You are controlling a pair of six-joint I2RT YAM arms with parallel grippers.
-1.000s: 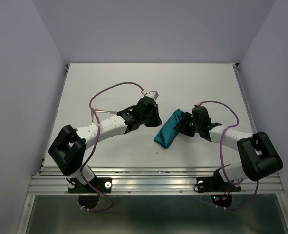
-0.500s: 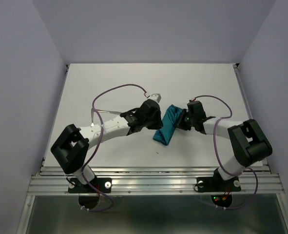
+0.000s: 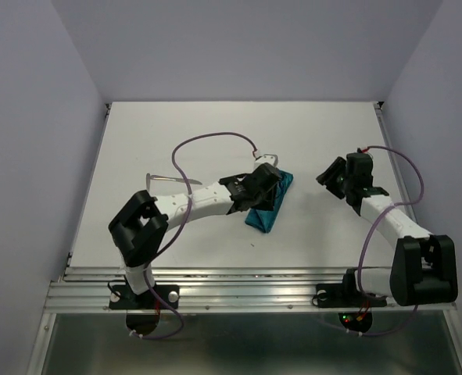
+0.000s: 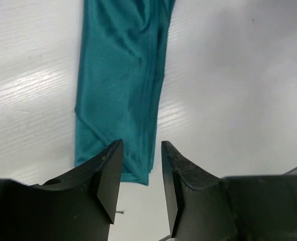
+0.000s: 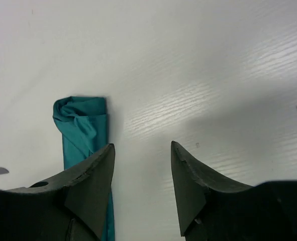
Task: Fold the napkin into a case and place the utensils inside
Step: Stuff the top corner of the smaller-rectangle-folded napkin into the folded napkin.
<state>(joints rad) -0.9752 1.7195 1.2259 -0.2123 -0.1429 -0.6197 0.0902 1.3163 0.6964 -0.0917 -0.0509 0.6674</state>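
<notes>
**Q:** What is the left gripper (image 4: 140, 150) doing?

**A:** Its two black fingers (image 4: 108, 175) stand partly apart and hold nothing. It hangs right over the napkin (image 4: 120, 85), with the gap lined up above one end of the cloth. Whether the tips touch it I cannot tell.

**Q:** And the napkin itself?

**A:** It is teal and slightly shiny, folded into a long narrow strip and lying flat on the white table (image 3: 215, 133). Seen from above, its long axis runs on a diagonal, from a far-right end to a near-left end. From the left wrist, the strip runs almost straight away from the fingers, along the line of the gap.

**Q:** What lies around the napkin?

**A:** The right gripper (image 3: 330, 178) is well apart to the napkin's right, jaws open and empty, over bare table. Two slim silver utensils lie well apart to the napkin's left, on the far side of the left gripper.

**Q:** Which gripper is better placed?

**A:** Likely the left, since it is nearer both the napkin and the utensils.
</notes>
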